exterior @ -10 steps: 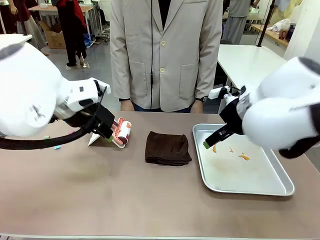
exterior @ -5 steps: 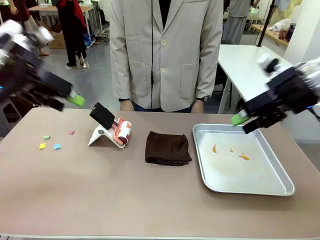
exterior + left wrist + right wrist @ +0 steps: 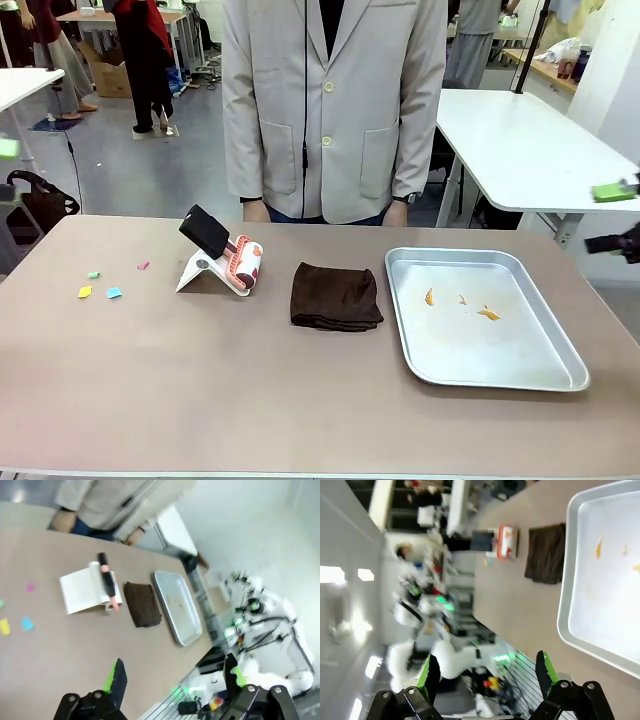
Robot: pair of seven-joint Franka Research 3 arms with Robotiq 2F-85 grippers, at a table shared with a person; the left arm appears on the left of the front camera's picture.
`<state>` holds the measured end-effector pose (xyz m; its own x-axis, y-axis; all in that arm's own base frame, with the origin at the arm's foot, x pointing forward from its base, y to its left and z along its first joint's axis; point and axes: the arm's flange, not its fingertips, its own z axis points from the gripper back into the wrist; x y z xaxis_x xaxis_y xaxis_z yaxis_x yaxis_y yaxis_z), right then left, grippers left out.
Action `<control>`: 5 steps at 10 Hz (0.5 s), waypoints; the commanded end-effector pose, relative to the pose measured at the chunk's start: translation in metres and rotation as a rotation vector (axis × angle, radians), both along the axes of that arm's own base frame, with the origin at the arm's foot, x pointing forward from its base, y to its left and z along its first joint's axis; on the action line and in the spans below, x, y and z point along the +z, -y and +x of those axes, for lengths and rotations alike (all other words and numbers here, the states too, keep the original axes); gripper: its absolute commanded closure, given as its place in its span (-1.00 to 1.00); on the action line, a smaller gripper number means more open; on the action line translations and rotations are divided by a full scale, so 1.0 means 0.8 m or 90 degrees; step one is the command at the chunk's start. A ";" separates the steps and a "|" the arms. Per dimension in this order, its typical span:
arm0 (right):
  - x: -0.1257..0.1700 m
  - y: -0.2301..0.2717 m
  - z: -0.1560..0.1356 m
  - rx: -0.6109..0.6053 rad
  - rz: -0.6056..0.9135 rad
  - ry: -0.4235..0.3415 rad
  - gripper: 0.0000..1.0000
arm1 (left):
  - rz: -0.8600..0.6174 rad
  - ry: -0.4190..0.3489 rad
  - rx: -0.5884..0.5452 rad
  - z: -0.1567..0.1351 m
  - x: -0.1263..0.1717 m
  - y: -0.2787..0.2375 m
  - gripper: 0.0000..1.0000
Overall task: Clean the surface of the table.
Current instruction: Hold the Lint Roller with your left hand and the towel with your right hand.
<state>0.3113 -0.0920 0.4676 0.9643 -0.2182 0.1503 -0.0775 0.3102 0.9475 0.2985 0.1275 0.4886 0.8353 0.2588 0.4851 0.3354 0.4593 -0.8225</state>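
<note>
front view: the desk fills the foreground before a person, carrying coloured paper scraps, a lint roller, a brown cloth and a metal tray. wrist views: left jaws and right jaws stand spread, pinching nothing, clear of the desk.

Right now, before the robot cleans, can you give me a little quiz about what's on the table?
1. True or false: the brown cloth lies inside the metal tray.
2. What lies in the tray? A) orange scraps B) a spoon C) a cup
3. Fill in: the coloured paper bits lie on the table on the robot's ____ side of the lint roller.
Key: 1 false, it lies on the table beside the tray; 2 A; 3 left.
</note>
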 end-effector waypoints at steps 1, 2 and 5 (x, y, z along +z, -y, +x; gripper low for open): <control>-0.044 0.033 -0.008 -0.048 0.084 0.017 -1.00 | -0.073 -0.013 0.046 -0.041 -0.083 0.004 -1.00; -0.063 0.059 -0.011 -0.078 0.114 0.003 -1.00 | -0.120 -0.029 0.080 -0.042 -0.103 0.002 -1.00; -0.108 0.103 -0.019 -0.141 0.150 -0.033 -1.00 | -0.194 -0.047 0.141 -0.059 -0.147 0.000 -1.00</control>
<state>0.2931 -0.1756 0.3852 0.9021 -0.4315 0.0100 0.0390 0.1047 0.9937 0.2980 0.1899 0.3985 0.7895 0.5362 0.2987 0.1861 0.2546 -0.9490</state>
